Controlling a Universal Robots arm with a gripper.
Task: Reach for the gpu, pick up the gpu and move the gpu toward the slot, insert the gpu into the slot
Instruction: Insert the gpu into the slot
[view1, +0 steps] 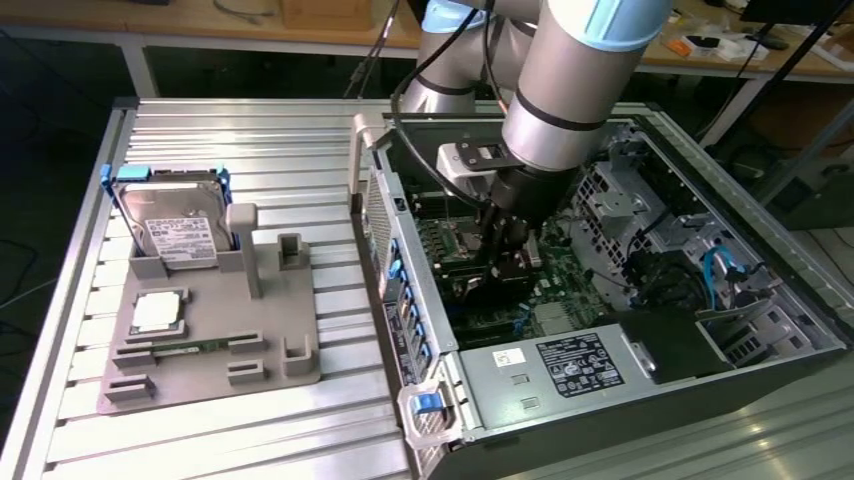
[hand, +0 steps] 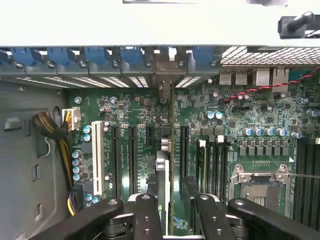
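Observation:
The gpu (hand: 168, 145) appears edge-on in the wrist view as a thin dark card with a metal strip. It stands upright over the green motherboard (hand: 140, 105), in line with the long black slots (hand: 132, 155). Its far end reaches the case's rear bracket wall (hand: 165, 70). My gripper (hand: 169, 187) is closing on the gpu, with one black finger (hand: 147, 210) on each side of it. In the exterior view the gripper (view1: 505, 275) is deep inside the open computer case (view1: 747, 300), and the dark gpu (view1: 483, 292) hangs low at the board. I cannot tell whether the card's edge is seated.
A CPU socket (hand: 260, 185) and memory slots lie beside the card, and a cable bundle (hand: 55, 135) lies on its other side. On the exterior view's left a grey fixture (view1: 214, 340) holds a silver hard drive (view1: 171, 230), a chip (view1: 158, 310) and a green memory stick (view1: 187, 348).

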